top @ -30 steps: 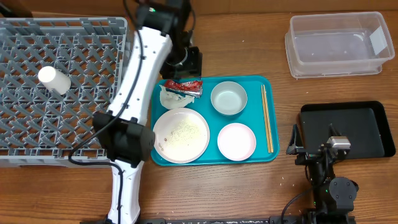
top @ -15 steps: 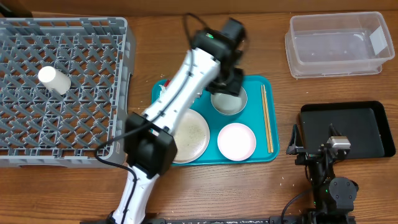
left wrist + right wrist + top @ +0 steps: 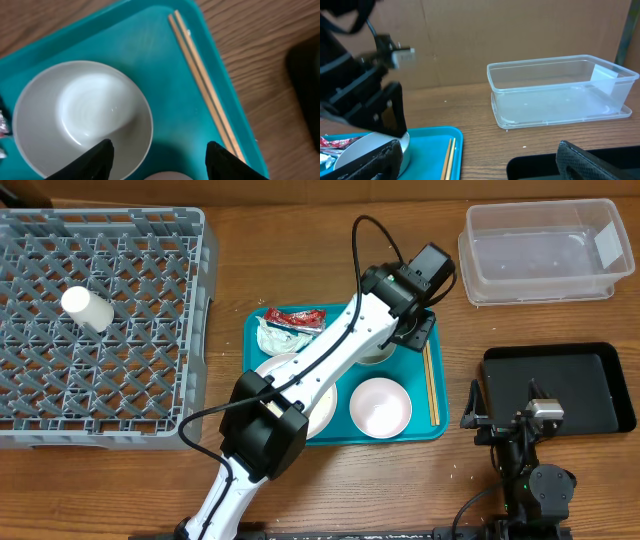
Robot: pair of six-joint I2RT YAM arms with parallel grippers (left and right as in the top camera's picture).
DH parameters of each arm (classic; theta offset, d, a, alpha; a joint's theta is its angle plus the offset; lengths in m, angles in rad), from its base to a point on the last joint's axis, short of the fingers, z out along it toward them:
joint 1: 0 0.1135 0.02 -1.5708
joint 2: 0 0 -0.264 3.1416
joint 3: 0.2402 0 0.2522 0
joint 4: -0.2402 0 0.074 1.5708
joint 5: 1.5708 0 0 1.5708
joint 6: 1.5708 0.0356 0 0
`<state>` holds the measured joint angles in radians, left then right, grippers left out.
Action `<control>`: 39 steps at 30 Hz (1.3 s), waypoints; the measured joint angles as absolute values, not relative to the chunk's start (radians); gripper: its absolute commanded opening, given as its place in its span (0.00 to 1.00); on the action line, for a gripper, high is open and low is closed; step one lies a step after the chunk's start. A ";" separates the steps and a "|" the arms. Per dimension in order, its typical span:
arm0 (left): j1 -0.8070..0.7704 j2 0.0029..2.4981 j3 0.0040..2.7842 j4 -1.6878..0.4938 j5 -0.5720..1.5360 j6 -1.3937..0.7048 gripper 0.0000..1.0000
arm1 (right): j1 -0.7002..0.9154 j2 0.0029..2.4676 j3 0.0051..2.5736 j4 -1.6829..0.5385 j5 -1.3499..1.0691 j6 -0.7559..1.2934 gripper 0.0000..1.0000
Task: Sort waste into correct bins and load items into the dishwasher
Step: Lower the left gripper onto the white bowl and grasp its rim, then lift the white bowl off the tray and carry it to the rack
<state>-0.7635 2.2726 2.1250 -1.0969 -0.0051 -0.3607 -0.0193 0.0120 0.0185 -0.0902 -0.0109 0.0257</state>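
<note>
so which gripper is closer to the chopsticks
Left. The left gripper is over the teal tray, between the grey bowl and chopsticks; the right gripper sits off the tray, by the black tray.

Partly open here: the left tool [image 3: 162,162] hangs with fingers spread over bare floor of the teal plastic serving tray [image 3: 150,45]. It's a tight lane, with the round grey bowl [image 3: 82,117] just beside one finger and the thin wooden chopsticks [image 3: 202,87] near the other. The white left arm [image 3: 330,360] lies diagonally across the tray, blocking the large white round plate [image 3: 322,402]. There's bare wooden table [image 3: 455,310] between the tray, the clear rectangular plastic tub [image 3: 545,250] and the shallow black rectangular tray [image 3: 560,390].
</note>
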 measured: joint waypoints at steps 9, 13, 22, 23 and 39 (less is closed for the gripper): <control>-0.765 2.273 2.009 -1.031 -0.004 -0.368 0.54 | -0.019 0.012 0.019 -0.090 -0.011 0.026 1.00; -0.766 2.273 1.947 -0.985 -0.004 -0.368 0.53 | -0.019 0.012 0.019 -0.090 -0.010 0.026 0.99; -0.766 2.273 1.892 -0.934 -0.004 -0.374 0.20 | -0.019 0.012 0.019 -0.090 -0.010 0.026 1.00; -0.766 2.273 1.892 -0.933 -0.004 -0.379 0.18 | -0.019 0.012 0.019 -0.090 -0.011 0.026 0.99; -0.759 2.275 2.261 -1.242 0.001 -0.433 0.04 | -0.019 0.012 0.019 -0.090 -0.010 0.026 1.00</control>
